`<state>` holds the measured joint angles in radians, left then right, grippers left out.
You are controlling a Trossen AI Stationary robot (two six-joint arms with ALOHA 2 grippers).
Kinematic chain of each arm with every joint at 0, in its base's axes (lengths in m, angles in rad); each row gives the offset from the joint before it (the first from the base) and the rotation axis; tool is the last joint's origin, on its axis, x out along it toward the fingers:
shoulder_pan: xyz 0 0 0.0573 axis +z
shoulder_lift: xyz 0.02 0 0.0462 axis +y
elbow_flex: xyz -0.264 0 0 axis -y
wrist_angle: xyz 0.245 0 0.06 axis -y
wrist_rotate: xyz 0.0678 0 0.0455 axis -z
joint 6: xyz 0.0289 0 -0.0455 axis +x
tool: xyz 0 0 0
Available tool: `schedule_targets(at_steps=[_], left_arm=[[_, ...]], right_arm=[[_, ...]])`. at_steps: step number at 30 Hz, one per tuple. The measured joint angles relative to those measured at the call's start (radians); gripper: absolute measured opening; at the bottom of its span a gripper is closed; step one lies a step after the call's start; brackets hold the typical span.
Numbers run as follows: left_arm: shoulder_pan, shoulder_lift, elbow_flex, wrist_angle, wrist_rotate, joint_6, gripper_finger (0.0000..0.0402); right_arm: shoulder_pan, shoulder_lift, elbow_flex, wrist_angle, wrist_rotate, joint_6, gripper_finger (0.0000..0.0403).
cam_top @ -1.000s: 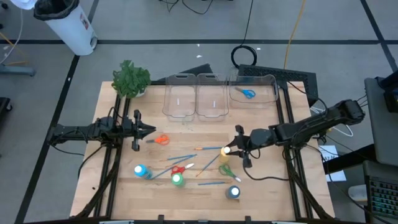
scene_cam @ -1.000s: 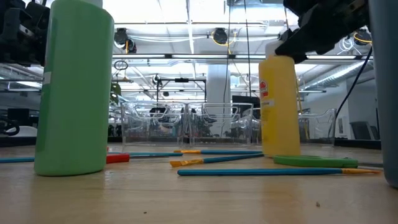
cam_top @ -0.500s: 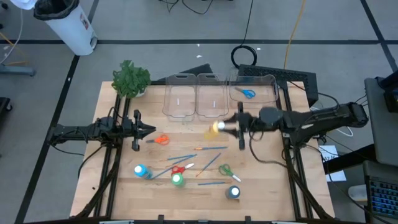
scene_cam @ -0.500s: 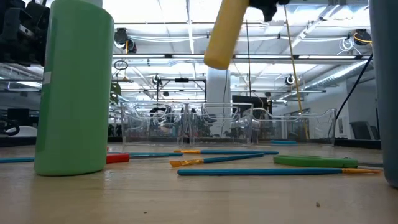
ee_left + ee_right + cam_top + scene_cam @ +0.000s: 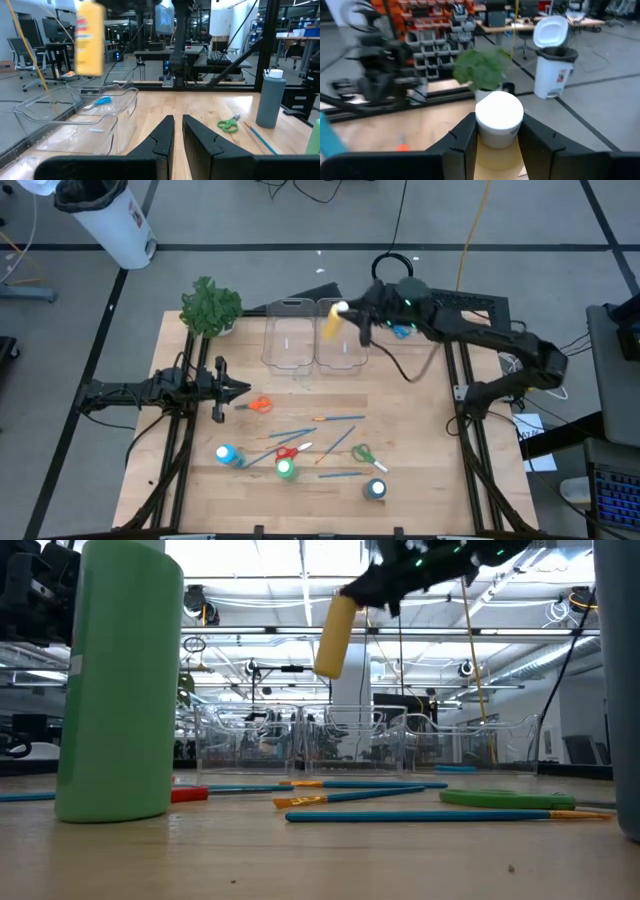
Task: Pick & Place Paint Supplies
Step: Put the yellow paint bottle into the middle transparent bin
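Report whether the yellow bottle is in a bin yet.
Not yet. The right gripper holds the yellow bottle tilted in the air, above the middle bin; the low view shows it well clear of the bin rims.

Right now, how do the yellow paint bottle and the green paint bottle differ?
The yellow paint bottle is held in the air by the right gripper, above the middle clear bin; the green paint bottle stands on the table, ungripped. The yellow one hangs tilted; the green one is upright. Both are small, white-capped bottles.
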<state>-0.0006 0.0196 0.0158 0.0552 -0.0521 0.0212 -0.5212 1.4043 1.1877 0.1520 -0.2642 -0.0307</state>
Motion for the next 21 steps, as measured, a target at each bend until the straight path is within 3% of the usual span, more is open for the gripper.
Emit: schedule_targets(at_steps=[10, 21], left_arm=[[0.0, 0.0, 0.0, 0.001, 0.0, 0.0, 0.0047], [0.0, 0.0, 0.0, 0.001, 0.0, 0.0, 0.0047]], right_arm=[[-0.127, 0.267, 0.076, 0.064, 0.005, -0.063, 0.0104], [-0.145, 0.391, 0.077, 0.136, 0.005, -0.081, 0.0104]])
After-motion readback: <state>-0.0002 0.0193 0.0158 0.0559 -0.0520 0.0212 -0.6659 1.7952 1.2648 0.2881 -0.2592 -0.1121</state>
